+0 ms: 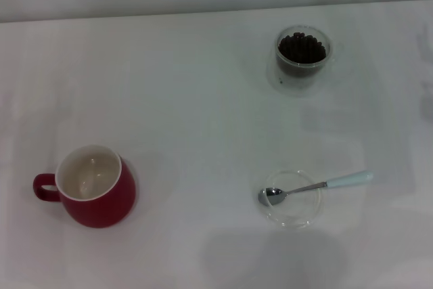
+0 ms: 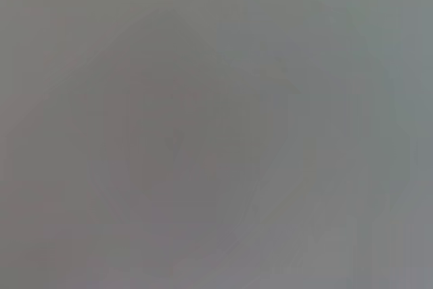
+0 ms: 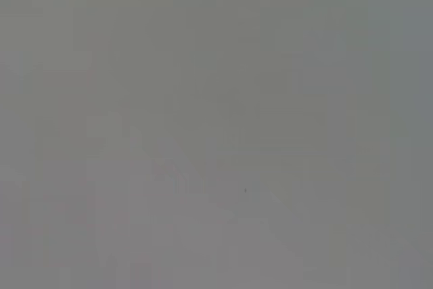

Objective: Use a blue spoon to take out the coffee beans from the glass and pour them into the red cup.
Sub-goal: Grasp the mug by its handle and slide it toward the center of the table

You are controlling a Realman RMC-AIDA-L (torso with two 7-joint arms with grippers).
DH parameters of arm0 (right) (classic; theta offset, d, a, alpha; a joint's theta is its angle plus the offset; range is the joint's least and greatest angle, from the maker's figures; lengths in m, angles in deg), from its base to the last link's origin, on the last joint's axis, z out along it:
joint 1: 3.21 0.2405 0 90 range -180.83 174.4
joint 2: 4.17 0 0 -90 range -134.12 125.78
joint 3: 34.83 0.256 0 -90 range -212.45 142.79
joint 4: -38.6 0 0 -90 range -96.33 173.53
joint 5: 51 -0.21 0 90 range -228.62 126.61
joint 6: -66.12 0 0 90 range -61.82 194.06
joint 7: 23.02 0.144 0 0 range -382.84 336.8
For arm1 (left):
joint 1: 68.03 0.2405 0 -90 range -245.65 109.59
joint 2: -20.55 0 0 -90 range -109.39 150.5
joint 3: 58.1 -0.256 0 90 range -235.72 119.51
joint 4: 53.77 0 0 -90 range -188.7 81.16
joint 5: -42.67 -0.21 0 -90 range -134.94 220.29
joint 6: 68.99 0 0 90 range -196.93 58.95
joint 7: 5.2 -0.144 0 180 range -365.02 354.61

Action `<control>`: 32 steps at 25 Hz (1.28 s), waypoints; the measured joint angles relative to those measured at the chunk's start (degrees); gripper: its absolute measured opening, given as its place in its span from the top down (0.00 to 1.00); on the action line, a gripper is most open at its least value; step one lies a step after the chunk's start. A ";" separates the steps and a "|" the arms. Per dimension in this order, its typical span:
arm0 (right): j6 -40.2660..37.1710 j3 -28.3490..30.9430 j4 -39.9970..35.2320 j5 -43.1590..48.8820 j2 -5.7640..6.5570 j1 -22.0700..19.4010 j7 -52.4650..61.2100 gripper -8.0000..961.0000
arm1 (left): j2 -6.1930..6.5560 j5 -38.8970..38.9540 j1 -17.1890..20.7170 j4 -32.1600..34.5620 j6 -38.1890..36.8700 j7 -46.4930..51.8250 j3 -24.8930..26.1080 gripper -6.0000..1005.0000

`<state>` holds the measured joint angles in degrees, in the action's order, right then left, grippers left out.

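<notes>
Head view: the glass (image 1: pixel 302 59) is standing on the white table (image 1: pixel 189 99), holding the beans (image 1: pixel 302 47). Nearer the robot than the glass, the spoon (image 1: pixel 312 187) is lying with its bowl in a shallow clear dish (image 1: pixel 292 199) and its handle overhanging the rim. The cup (image 1: pixel 95 185) is sitting well to the left of the dish, apparently empty. Neither claw is showing, so their opening cannot be told.
</notes>
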<state>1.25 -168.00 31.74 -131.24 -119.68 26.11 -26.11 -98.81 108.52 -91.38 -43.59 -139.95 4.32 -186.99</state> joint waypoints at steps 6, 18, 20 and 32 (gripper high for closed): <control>0.00 -0.07 0.27 -0.01 0.03 -0.04 -0.09 0.17 | 0.28 -3.90 2.65 1.29 -3.00 0.11 -0.23 0.11; 0.32 0.00 0.53 -0.02 0.23 0.45 -0.32 0.17 | 0.04 -12.18 13.58 1.32 -12.13 0.43 -0.26 0.12; 0.39 0.00 0.57 0.04 0.28 0.55 -0.36 0.17 | -0.05 -12.44 15.39 1.33 -13.30 1.06 -0.62 0.12; 0.46 0.02 0.68 1.45 0.38 2.41 -0.35 0.17 | 0.24 -12.68 19.27 -1.96 -16.85 4.07 -6.58 0.12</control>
<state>1.71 -167.98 32.43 -129.80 -119.30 28.52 -26.46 -98.57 95.84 -72.10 -45.55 -156.80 8.40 -193.57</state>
